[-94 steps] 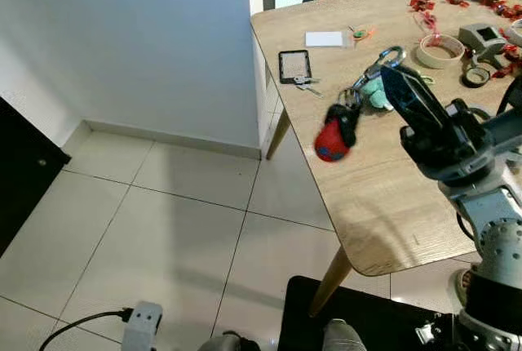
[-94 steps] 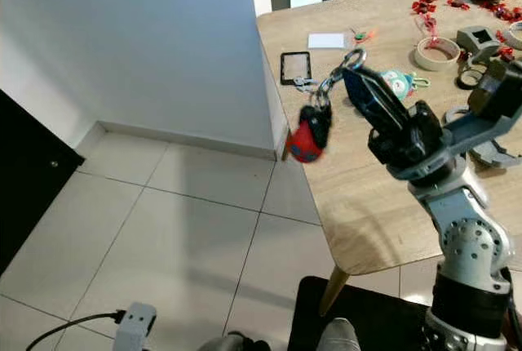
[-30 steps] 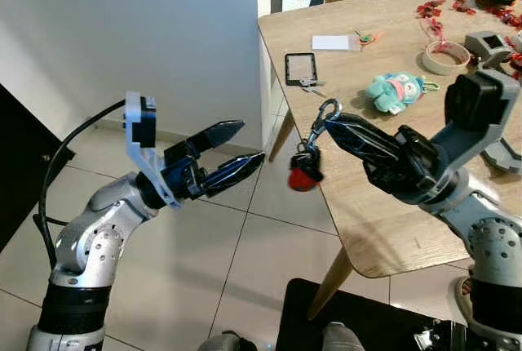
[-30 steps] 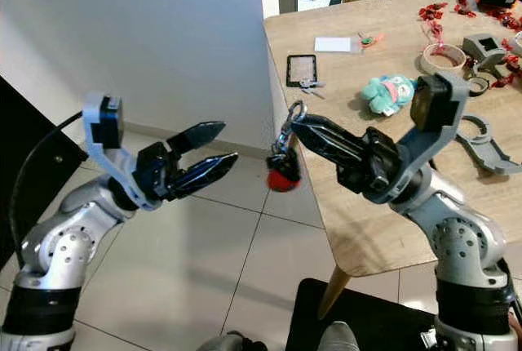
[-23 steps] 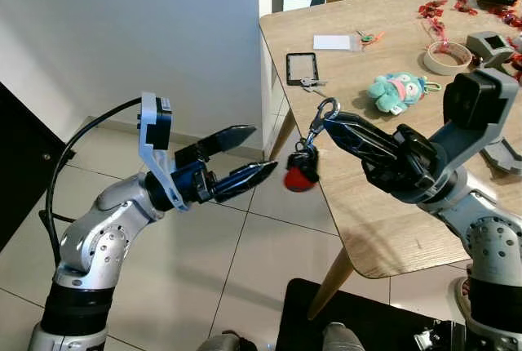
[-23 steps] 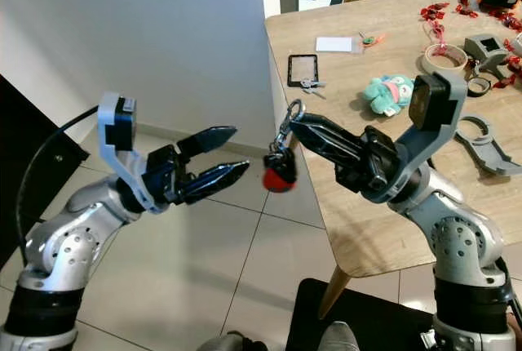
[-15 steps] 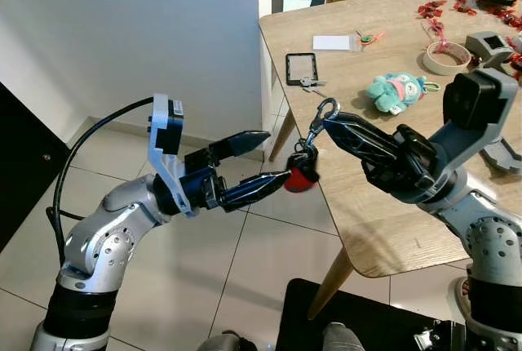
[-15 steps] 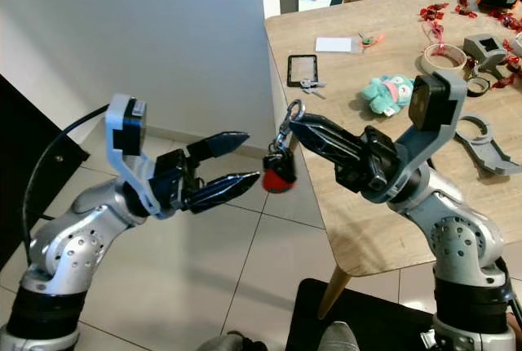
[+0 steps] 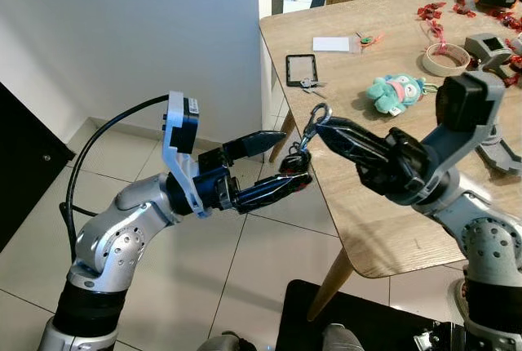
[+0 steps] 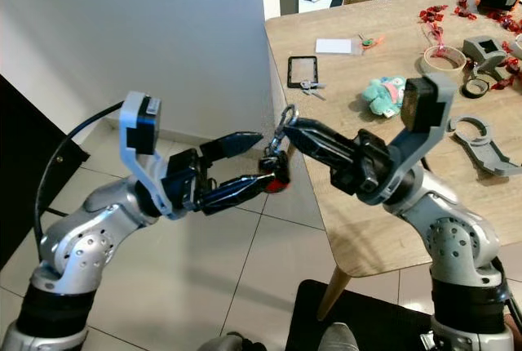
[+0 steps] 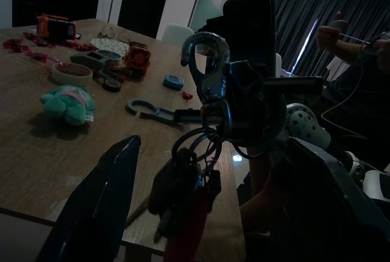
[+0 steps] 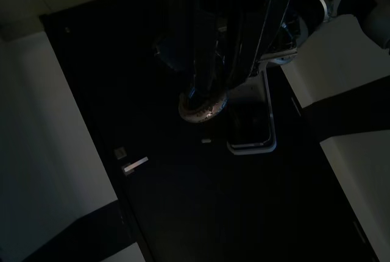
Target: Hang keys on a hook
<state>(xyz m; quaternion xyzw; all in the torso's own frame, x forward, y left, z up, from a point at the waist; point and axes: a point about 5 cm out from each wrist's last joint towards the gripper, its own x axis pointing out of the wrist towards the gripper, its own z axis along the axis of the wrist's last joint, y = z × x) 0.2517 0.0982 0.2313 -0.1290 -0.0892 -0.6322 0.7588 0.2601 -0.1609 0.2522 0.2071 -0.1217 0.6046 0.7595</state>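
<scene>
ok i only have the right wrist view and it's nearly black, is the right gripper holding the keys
observer: yes, the right gripper is shut on the carabiner of the keys, and the bunch hangs below it, just off the table edge.
operator: where's the left gripper
observer: the left gripper is open, with one finger on each side of the hanging bunch, by the red fob.
operator: what's under the keys
observer: tiled floor, beside the table's corner.
</scene>
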